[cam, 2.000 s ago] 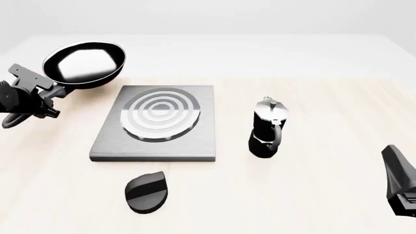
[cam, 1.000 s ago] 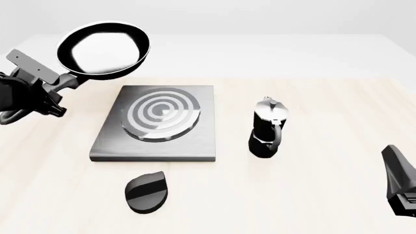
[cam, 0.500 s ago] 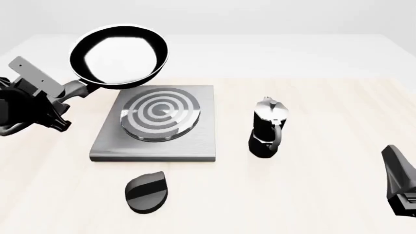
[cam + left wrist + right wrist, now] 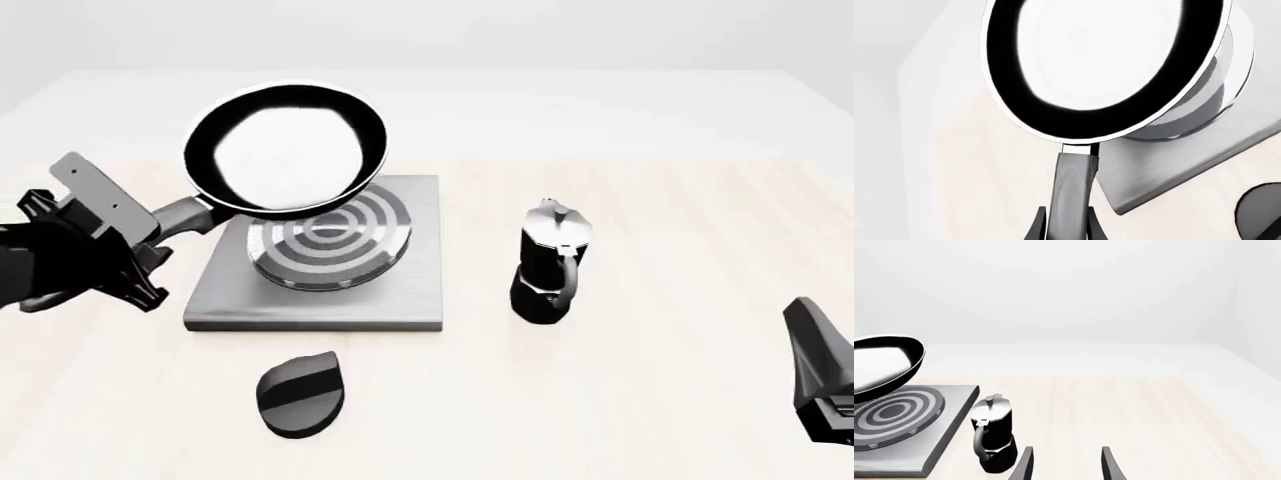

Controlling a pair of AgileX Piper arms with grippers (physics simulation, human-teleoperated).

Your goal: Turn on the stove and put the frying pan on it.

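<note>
A pale wooden table (image 4: 641, 400) under blank white walls. From the front, the left gripper (image 4: 147, 240) clamps the long handle of the round glossy black frying pan (image 4: 286, 150), tilted in the air over the flat grey stove slab's (image 4: 320, 290) single ring burner; carrying is underway. Next comes levelling and lowering. The black teardrop knob (image 4: 300, 397) waits by the near edge.

The left wrist view shows fingers pinching the handle.

In the right wrist view, the right gripper (image 4: 1066, 465) stands apart-jawed, empty, near the tall black moka pot (image 4: 993, 432).

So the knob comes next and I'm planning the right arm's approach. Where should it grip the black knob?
Probably from above, fingers straddling the knob across its narrower tapered end. It lies flat on the table, apart from the stove, so no side gives purchase underneath.
</note>
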